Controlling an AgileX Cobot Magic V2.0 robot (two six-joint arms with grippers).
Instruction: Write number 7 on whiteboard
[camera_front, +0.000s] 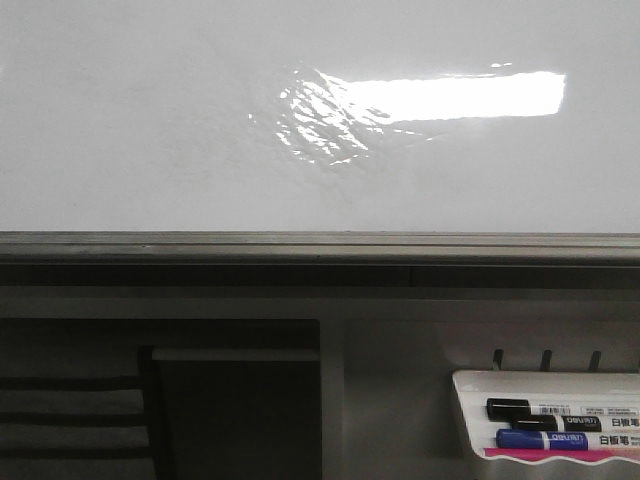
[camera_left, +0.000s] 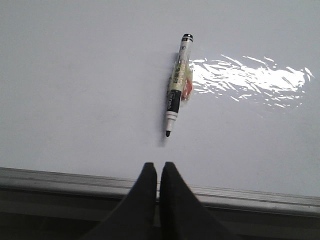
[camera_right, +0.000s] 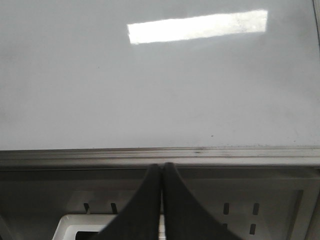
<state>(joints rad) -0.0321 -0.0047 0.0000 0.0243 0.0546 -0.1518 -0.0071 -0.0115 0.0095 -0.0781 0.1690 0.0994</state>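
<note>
The whiteboard (camera_front: 150, 120) is a large glossy white board with a dark grey frame rail (camera_front: 300, 245) and a bright glare patch. No number 7 shows on it in any view. In the left wrist view an uncapped black-tipped marker (camera_left: 177, 85) lies flat on the board (camera_left: 75, 75), its tip pointing toward my left gripper (camera_left: 158, 165). That gripper is shut and empty, over the board's edge, a short gap from the tip. My right gripper (camera_right: 161, 166) is shut and empty, below the rail, with the board (camera_right: 150, 90) beyond it. Neither gripper shows in the front view.
A small white marker tray (camera_front: 470, 400) hangs below the rail at the right, holding a black marker (camera_front: 540, 410) and a blue marker (camera_front: 545, 439). The tray's corner (camera_right: 65, 225) shows under the right gripper. A dark panel with slots lies below the rail.
</note>
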